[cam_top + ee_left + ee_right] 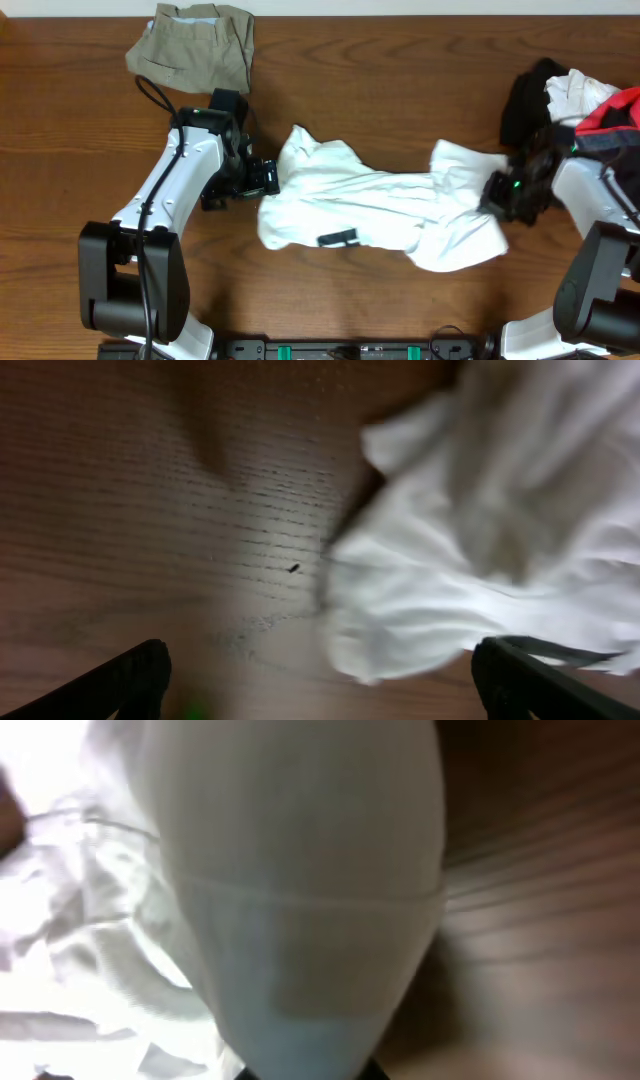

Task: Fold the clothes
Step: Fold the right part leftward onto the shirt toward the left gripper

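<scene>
The large white top (370, 205) lies crumpled across the middle of the table, its black rectangular mark (338, 238) near the front edge. My left gripper (262, 178) sits at the top's left edge. In the left wrist view this gripper (320, 695) is open, its dark fingers (130, 680) wide apart over bare wood, with the white cloth (480, 530) reaching in beside the right finger. My right gripper (500, 192) is at the top's right end, shut on it. In the right wrist view a taut fold of white fabric (300, 900) narrows down into the gripper (310, 1072).
A khaki piece (195, 45) lies folded at the back left, behind the left arm. A heap of black, white and red clothes (575, 100) sits at the far right, close to the right arm. The wooden table (400, 90) shows bare behind the white top.
</scene>
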`<state>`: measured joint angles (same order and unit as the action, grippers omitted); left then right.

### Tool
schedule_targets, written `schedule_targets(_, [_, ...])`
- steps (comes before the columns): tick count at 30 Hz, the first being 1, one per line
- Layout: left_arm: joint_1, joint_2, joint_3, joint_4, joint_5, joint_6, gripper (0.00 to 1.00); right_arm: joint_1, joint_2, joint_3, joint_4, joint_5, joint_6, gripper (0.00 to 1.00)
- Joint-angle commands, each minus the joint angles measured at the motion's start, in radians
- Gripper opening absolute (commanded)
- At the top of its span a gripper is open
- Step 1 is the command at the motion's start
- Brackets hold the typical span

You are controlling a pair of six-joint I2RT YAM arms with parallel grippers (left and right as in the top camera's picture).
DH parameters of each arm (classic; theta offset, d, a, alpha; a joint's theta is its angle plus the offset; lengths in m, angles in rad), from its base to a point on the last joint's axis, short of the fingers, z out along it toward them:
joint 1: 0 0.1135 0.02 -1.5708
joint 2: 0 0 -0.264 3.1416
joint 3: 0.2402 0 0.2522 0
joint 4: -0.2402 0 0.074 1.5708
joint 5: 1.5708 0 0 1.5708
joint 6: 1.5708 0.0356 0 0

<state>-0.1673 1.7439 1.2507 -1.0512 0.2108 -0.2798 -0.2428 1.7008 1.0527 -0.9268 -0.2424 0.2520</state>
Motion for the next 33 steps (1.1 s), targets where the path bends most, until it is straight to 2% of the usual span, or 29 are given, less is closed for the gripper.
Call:
schedule_targets(1, [0.002,0.007,-0.004,-0.005,0.005,0.014,0.98,0.011,0.006,0.097,-0.049,0.143,-0.021,0.01])
schedule_targets(8, [0.002,0.007,-0.004,0.010,0.005,0.014,0.98,0.196,0.006,0.142,-0.087,0.247,-0.026,0.01])
schedule_targets(15, [0.002,0.007,-0.004,0.008,0.005,0.014,0.98,0.440,0.008,0.142,-0.074,0.278,0.042,0.01])
schedule_targets(19, [0.002,0.007,-0.004,0.006,0.005,0.014,0.98,0.533,0.010,0.136,-0.061,0.280,0.098,0.02])
schedule_targets(29, [0.002,0.007,-0.004,0.003,0.005,0.014,0.98,0.627,0.110,0.135,-0.055,0.277,0.138,0.08])
schedule_targets(33, [0.002,0.007,-0.004,0.001,0.005,0.014,0.98,0.645,0.166,0.135,-0.051,0.277,0.163,0.07])
